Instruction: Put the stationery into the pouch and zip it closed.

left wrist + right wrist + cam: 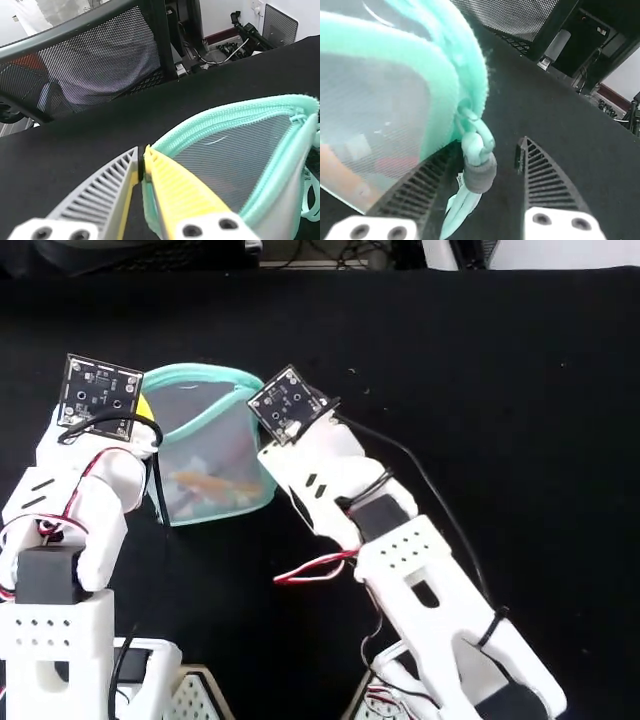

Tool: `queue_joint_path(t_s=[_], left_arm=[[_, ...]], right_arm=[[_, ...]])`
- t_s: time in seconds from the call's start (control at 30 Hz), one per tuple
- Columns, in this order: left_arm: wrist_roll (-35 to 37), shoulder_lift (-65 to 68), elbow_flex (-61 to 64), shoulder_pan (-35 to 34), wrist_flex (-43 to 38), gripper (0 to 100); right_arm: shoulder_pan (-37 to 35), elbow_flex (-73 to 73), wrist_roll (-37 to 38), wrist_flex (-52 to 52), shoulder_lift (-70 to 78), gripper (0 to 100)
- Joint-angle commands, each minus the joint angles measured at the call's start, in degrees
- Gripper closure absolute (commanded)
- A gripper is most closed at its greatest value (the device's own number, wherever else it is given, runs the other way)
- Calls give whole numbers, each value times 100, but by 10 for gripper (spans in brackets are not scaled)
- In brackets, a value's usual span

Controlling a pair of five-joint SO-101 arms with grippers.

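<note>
No word, number, label or sign could be read in any view. The left wrist board (100, 390) and the right wrist board (290, 402), both dark squares, carried tiny pale markings that were too small to make out. The mint-trimmed pouch (200, 445) showed plain mesh and zip tape, with no legible print on it.
</note>
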Motion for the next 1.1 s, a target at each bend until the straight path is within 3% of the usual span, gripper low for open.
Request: queue_joint_path(t_s=[0.0,0.27,0.5,0.77,1.07], left_arm=[[-149,202,1358,40,123,970],[-149,202,1358,40,114,970],[-123,202,1323,40,105,970],[589,193,1147,48,105,970],[1257,193,822,48,105,970]], right_arm=[[44,-31,9,-132,110,802],[62,75,870,-114,-136,988],[220,1015,1125,-79,-1727,986],[229,2141,1081,-79,-3477,986],[202,1640,1064,571,-3925,986]])
